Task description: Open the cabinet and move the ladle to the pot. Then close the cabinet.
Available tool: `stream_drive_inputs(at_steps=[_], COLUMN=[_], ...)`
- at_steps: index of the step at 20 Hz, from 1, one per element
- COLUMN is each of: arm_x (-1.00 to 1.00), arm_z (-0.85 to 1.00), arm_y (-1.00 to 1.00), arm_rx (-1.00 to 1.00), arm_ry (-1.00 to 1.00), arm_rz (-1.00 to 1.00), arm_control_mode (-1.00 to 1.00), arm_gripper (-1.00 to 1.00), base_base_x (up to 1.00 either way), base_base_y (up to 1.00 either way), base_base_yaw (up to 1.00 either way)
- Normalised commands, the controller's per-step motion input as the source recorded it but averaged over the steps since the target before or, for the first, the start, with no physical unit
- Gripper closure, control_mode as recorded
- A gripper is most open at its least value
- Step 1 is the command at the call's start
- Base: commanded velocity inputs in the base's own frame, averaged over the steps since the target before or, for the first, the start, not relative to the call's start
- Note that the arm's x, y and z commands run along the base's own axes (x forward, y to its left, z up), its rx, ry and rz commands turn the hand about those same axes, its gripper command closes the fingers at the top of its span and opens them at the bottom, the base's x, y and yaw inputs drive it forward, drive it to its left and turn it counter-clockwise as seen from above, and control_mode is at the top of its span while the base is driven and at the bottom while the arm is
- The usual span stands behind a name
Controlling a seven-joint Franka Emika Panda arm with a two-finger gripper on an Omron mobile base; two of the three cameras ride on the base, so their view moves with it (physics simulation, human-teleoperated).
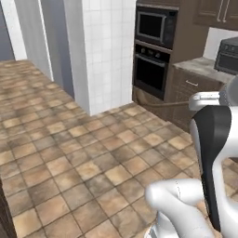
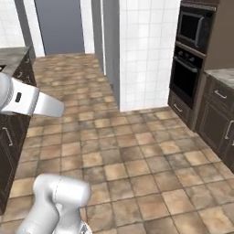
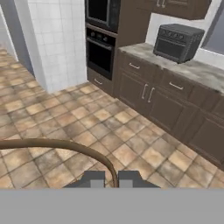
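Mid-kitchen, ladle in transit: I carry the ladle (image 3: 57, 144) pinched in my claw (image 3: 111, 178), its thin brown handle curving out over the tile floor (image 3: 65, 118), clear of everything. Claw clenched tight on the handle, tips nearly touching. Pot isn't visible from here, so best approach, imo: keep the wrist level, swing slow, avoid the counter (image 3: 192, 70) w/ the toaster oven (image 3: 177, 41). Wall cabinet (image 3: 175, 6) sits upper right.
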Motion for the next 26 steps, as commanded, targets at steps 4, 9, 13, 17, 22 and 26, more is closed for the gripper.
stream_drive_inputs(at_steps=[4, 9, 13, 17, 22, 26], arm_x=[0.0, 0.0, 0.0, 0.0, 0.0, 0.0], arm_z=[0.0, 0.0, 0.0, 0.0, 0.0, 0.0], arm_y=[0.0, 0.0, 0.0, 0.0, 0.0, 0.0], arm_rx=[0.0, 0.0, 0.0, 0.0, 0.0, 0.0], arm_ry=[0.0, 0.0, 0.0, 0.0, 0.0, 0.0], arm_rz=[0.0, 0.0, 0.0, 0.0, 0.0, 0.0], arm_control_mode=[1.0, 1.0, 1.0, 1.0, 1.0, 1.0], arm_gripper=[1.0, 1.0, 1.0, 1.0, 1.0, 1.0], base_base_x=[1.0, 1.0, 1.0, 1.0, 1.0, 1.0], base_base_y=[-0.69, -0.65, -0.59, -0.51, -0.43, -0.42], base_base_yaw=[0.43, 0.42, 0.43, 0.46, 0.5, 0.5])
